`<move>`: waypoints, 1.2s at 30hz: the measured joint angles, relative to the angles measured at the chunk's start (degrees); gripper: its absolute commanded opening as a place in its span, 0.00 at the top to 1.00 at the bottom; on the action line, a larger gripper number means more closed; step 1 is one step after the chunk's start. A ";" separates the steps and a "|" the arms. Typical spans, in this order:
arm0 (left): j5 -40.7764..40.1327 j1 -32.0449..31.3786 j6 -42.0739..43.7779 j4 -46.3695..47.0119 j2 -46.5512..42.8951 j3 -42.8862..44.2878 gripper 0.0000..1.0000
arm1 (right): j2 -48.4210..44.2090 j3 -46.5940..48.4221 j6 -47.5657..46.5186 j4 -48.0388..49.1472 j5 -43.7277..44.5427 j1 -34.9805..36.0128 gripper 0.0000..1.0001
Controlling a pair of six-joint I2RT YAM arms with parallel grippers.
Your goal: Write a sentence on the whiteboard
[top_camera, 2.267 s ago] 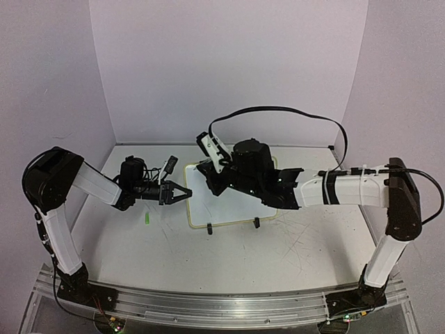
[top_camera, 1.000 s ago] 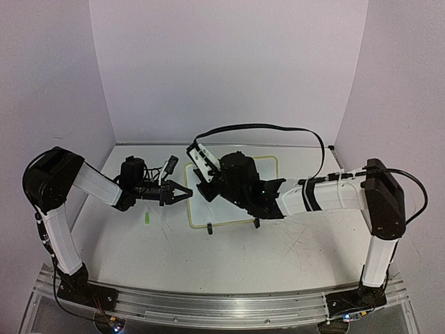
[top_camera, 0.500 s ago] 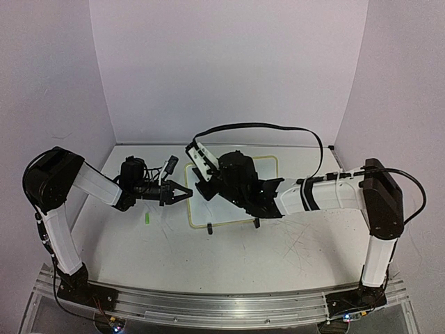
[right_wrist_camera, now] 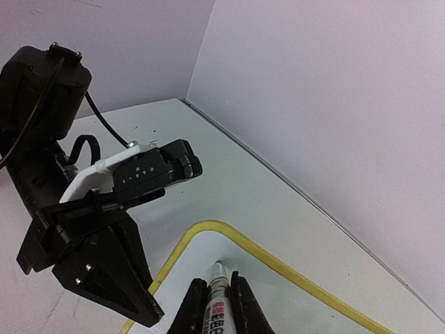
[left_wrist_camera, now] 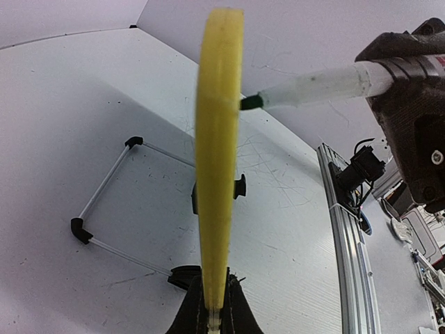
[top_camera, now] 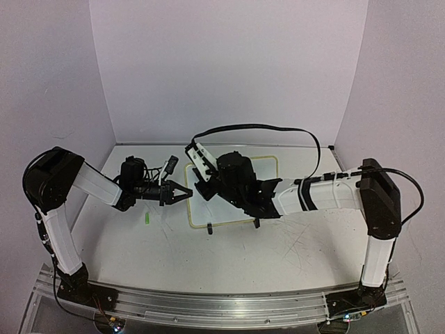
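Closed on a white marker (right_wrist_camera: 217,305), the right gripper (right_wrist_camera: 216,280) brings the pen's green tip (left_wrist_camera: 252,101) to the face of the whiteboard (top_camera: 217,213), just inside a rounded corner of its yellow rim (right_wrist_camera: 203,224); whether the tip actually touches I cannot tell. Opposite it, the left gripper (top_camera: 185,193) is pinched shut on the board's left edge, its fingers (left_wrist_camera: 191,321) straddling the rim, seen edge-on in the left wrist view. The main risk, as I judge it, is the pen pressing harder than that single-edge pinch can resist: the board could pivot or slide in the left fingers, and strokes would smear or drift off line. Starting this near the corner, a stroke could also run onto the rim or off the board. Too light a touch would skip and leave gaps. No part of the sentence shows on the white surface around the tip, so the writing looks not yet begun. The board lies mid-table, directly under the right wrist and forearm, which hide much of it from above, with its black clip feet (top_camera: 208,229) toward the arms' bases.
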 measured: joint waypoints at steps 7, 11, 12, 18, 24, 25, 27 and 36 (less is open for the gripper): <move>0.00 0.00 0.01 0.00 0.00 0.00 1.00 | 0.04 0.00 0.02 -0.01 0.15 0.00 1.00; 0.00 0.00 0.00 0.00 0.00 0.00 1.00 | 0.09 0.00 0.05 -0.04 0.18 0.00 1.00; 0.00 0.00 0.00 0.00 0.00 0.00 1.00 | 0.09 0.00 0.06 -0.05 0.18 0.00 1.00; 0.00 0.00 0.00 0.00 0.00 0.00 1.00 | 0.09 0.00 0.32 -0.32 0.18 0.00 1.00; 0.00 0.00 0.02 0.00 0.00 0.00 1.00 | 0.09 0.00 0.73 -0.50 0.18 0.00 1.00; 0.00 0.00 0.02 0.00 0.00 0.00 1.00 | 0.09 0.00 0.83 -0.52 0.18 0.00 1.00; 0.00 0.00 0.00 0.00 0.00 0.00 1.00 | 0.09 0.00 1.04 -0.53 0.18 0.00 1.00; 0.00 0.00 0.00 0.00 0.00 0.00 1.00 | 0.09 -0.03 1.80 -1.01 0.18 0.03 1.00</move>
